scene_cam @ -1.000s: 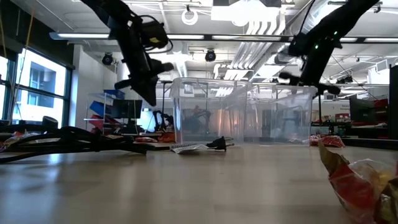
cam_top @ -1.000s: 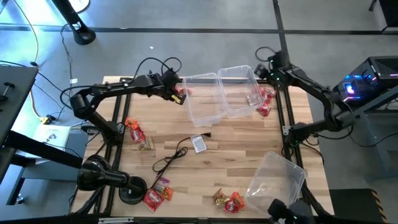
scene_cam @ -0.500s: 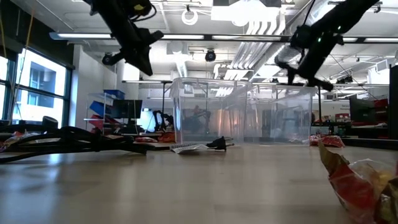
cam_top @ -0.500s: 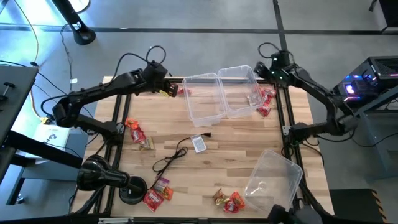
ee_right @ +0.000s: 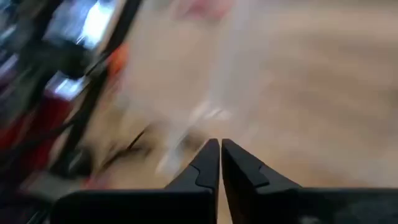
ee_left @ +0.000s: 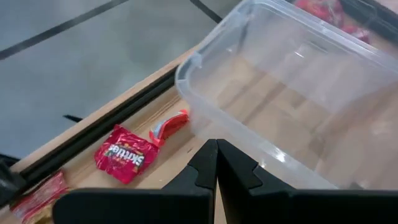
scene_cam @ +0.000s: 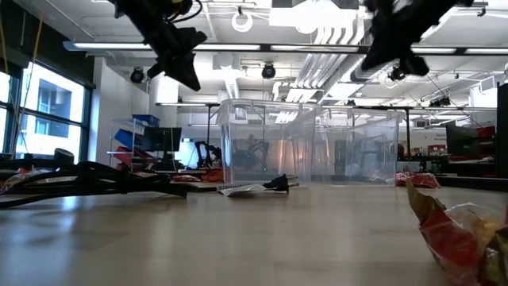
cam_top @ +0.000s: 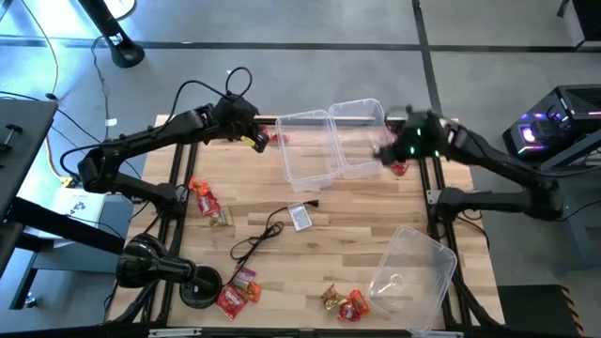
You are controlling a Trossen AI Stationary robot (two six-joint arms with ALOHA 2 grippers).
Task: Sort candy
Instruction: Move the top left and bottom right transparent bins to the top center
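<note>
Two clear bins stand side by side at the table's far edge, the left bin (cam_top: 307, 148) and the right bin (cam_top: 362, 139). My left gripper (cam_top: 255, 141) hangs shut and empty in the air just left of the left bin (ee_left: 280, 93). Below it two red candy pieces (ee_left: 123, 154) (ee_left: 169, 126) lie flat on the wood. My right gripper (cam_top: 383, 152), blurred, hovers shut and empty (ee_right: 219, 146) over the right bin's right side. More candy (cam_top: 402, 167) lies right of that bin.
Candy lies at the left (cam_top: 203, 199), front left (cam_top: 235, 295) and front middle (cam_top: 344, 302). A grey tag (cam_top: 300, 218) with black cable lies mid-table. A third clear bin (cam_top: 413, 268) sits tipped at the front right. Bare wood shows between the bins and the tag.
My left gripper has risen away from the red candy by the bin, which stays on the wood. My right gripper has swung fast from the table's far right corner toward the near side, over the right bin, while rising and rolling.
</note>
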